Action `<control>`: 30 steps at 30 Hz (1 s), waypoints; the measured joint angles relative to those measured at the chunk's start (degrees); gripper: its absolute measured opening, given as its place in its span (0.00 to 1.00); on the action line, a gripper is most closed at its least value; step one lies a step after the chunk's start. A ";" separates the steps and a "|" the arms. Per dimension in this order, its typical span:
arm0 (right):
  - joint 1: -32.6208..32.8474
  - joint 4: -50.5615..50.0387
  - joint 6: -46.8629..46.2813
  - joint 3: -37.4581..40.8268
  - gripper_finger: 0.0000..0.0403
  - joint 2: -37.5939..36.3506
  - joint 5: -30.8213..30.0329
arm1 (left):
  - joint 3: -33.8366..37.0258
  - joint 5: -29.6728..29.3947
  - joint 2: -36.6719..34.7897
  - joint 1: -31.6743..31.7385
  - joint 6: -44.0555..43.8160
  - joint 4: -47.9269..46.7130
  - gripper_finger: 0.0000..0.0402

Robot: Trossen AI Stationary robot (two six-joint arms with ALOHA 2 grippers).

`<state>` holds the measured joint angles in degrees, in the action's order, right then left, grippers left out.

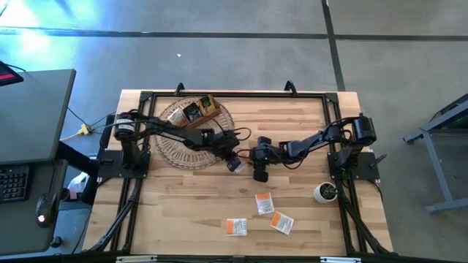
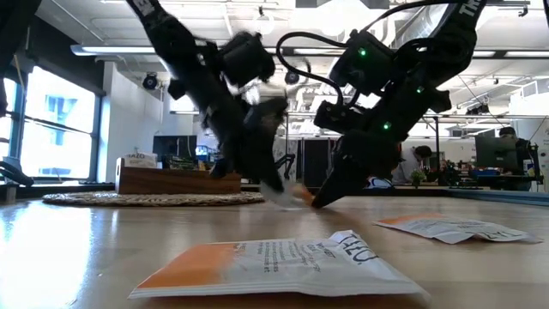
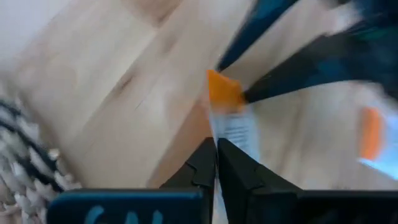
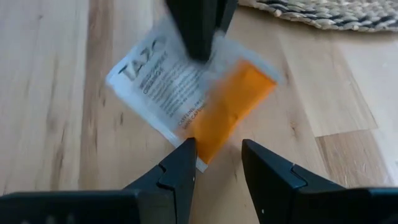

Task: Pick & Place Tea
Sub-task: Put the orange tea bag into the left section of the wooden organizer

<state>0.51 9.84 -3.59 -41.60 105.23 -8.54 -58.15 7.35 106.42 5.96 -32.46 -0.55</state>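
Observation:
A white tea sachet (image 4: 163, 81) with an orange end (image 4: 227, 112) sits at the table's middle. My left gripper (image 3: 216, 152) is shut on it, reaching in from the left. My right gripper (image 4: 217, 158) stands open right at the orange end, coming from the right; one fingertip (image 4: 183, 158) is at that end's corner. Three more white-and-orange sachets (image 1: 264, 204), (image 1: 282, 223), (image 1: 236, 227) lie flat near the front edge. One of them shows close up in the low view (image 2: 274, 262). My left gripper pinches the sachet's white end (image 4: 186, 62) between its two shut fingers, slanting down from the table's left. The sachet stretches away from the fingers, its orange end (image 3: 222, 93) toward my right gripper, low over the wood. Whether it rests on the table I cannot tell. My right gripper: I cannot tell whether its fingertip touches the orange end.
A round woven mat (image 1: 196, 131) lies at the far left and carries a brown wooden box (image 1: 199, 109). A small white pot with a plant (image 1: 326, 192) stands at the right edge. Bare wood lies between the grippers and the front sachets.

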 joint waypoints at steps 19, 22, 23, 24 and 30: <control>0.07 -23.08 3.20 0.48 0.32 -31.65 -5.00 | -35.91 -28.28 -9.87 5.70 22.41 -90.08 0.00; 0.07 -23.94 2.29 0.47 0.32 -33.74 -4.81 | -35.47 -26.26 -9.84 10.75 26.74 -88.81 0.00; 0.07 -24.17 2.29 0.39 0.32 -34.07 -4.86 | -35.23 -26.04 -9.78 12.67 28.13 -89.37 0.00; 0.07 -24.34 2.29 0.39 0.32 -34.14 -4.95 | -34.76 -26.54 -9.91 14.54 29.55 -89.41 0.00; 0.05 -25.67 2.36 0.39 0.32 -34.14 -4.79 | -31.70 -26.22 -4.94 23.58 33.76 -89.24 0.00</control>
<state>0.56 -15.82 -1.22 -41.21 71.09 -13.33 -89.85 -18.87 101.48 29.53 1.30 -89.79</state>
